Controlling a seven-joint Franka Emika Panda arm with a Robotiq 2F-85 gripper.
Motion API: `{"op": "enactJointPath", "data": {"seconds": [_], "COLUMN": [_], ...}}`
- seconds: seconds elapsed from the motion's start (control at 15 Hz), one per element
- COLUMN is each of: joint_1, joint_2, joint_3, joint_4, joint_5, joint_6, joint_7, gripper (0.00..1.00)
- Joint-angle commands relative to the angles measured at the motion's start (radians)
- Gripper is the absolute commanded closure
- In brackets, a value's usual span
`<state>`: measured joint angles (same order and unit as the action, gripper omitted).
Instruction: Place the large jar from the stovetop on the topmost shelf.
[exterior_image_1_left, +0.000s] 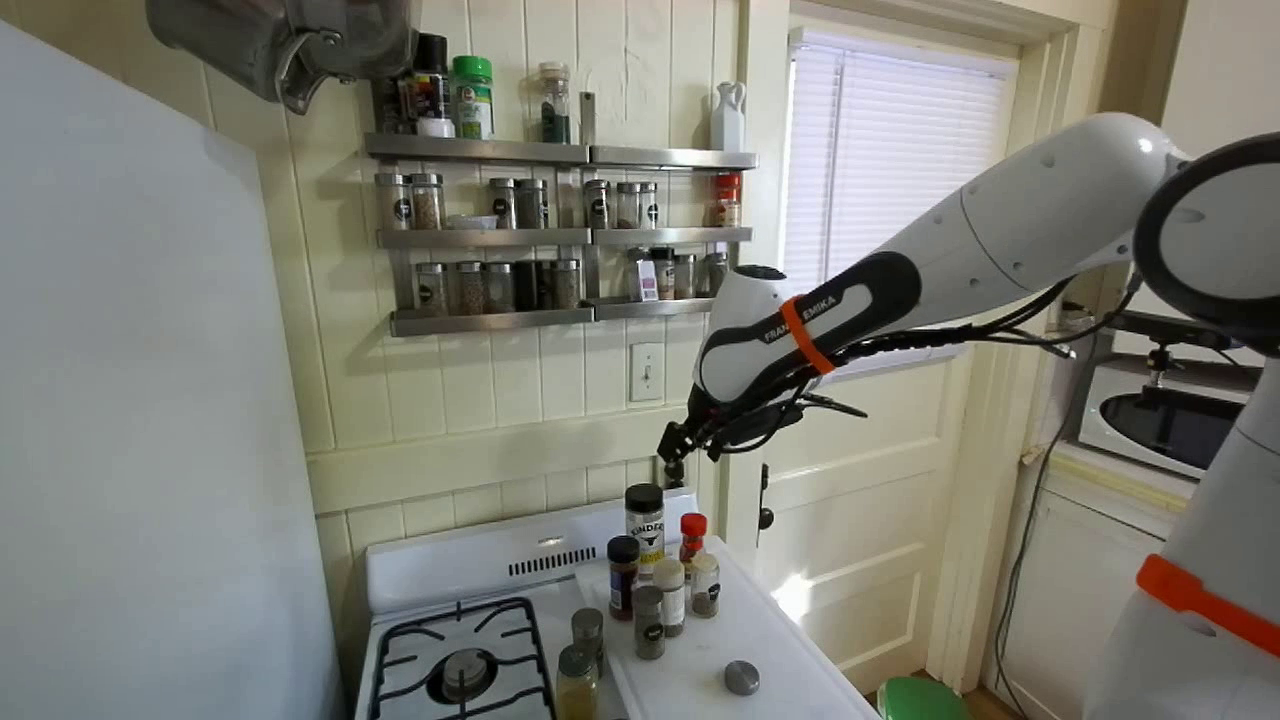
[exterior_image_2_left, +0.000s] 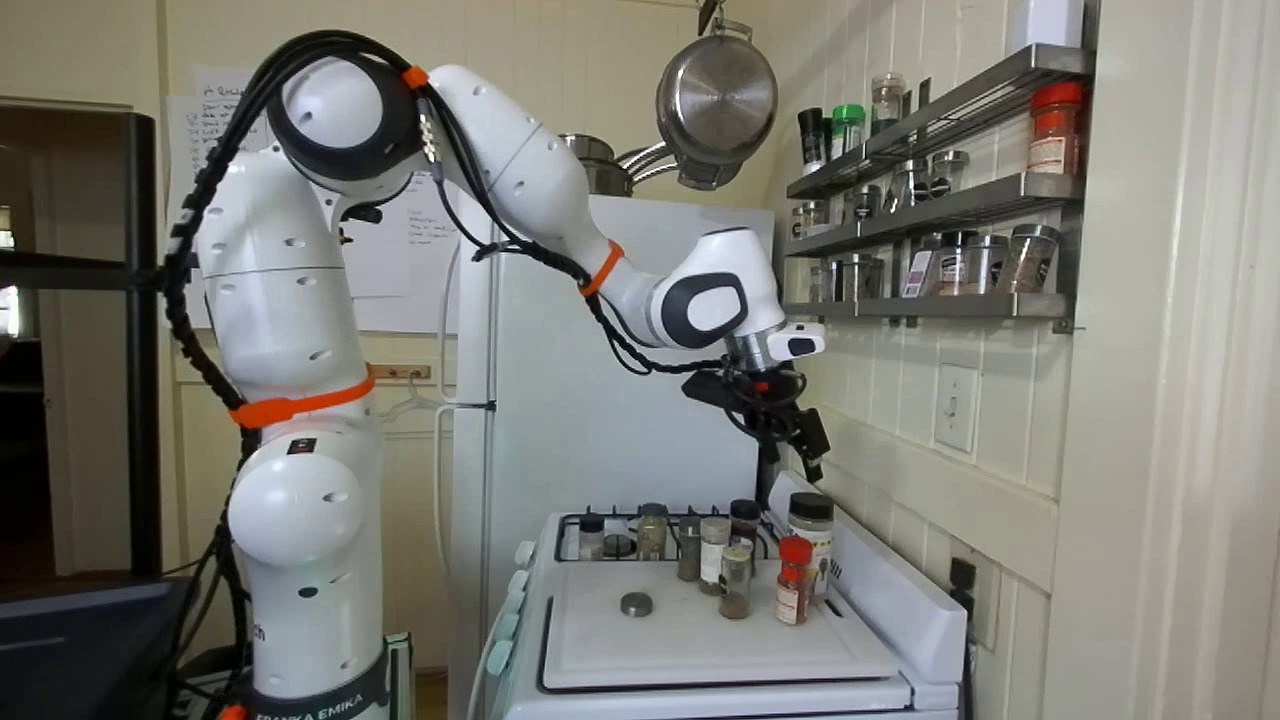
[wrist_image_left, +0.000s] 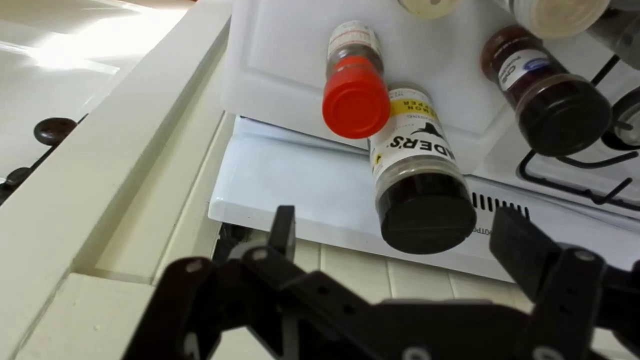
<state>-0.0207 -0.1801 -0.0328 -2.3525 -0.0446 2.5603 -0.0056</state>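
The large jar (exterior_image_1_left: 645, 525) has a black lid and a white and yellow label. It stands upright at the back of the white stovetop (exterior_image_1_left: 560, 600), and also shows in an exterior view (exterior_image_2_left: 811, 525) and the wrist view (wrist_image_left: 412, 135). My gripper (exterior_image_1_left: 692, 450) is open and empty, tilted, a little above the jar and near the wall; it also shows in an exterior view (exterior_image_2_left: 792, 463). In the wrist view the lid appears between the gripper's spread fingers (wrist_image_left: 393, 220), touching neither. The topmost shelf (exterior_image_1_left: 480, 150) of the metal rack is high on the wall, also in an exterior view (exterior_image_2_left: 940, 115).
A red-capped bottle (wrist_image_left: 356, 100) stands close beside the jar. A dark bottle with black lid (exterior_image_1_left: 622, 585) and several small spice jars stand near. A loose round lid (exterior_image_2_left: 636, 604) lies in front. The topmost shelf holds several bottles, including a green-capped one (exterior_image_1_left: 472, 97). A refrigerator (exterior_image_1_left: 150, 350) flanks the stove.
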Motion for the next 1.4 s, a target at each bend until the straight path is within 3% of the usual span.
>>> {"op": "enactJointPath", "data": {"seconds": [0.0, 0.33, 0.73, 1.33], "joint_1": [0.022, 0.052, 0.035, 0.026], "joint_2": [0.094, 0.176, 0.225, 0.270], "joint_3": [-0.003, 0.018, 0.028, 0.027], "joint_4": [0.021, 0.046, 0.074, 0.077], "joint_5": [0.073, 0.198, 0.084, 0.084], "joint_6": [0.118, 0.193, 0.151, 0.166], "joint_7": [-0.051, -0.163, -0.106, -0.106], "gripper": [0.00, 0.00, 0.00, 0.00]}}
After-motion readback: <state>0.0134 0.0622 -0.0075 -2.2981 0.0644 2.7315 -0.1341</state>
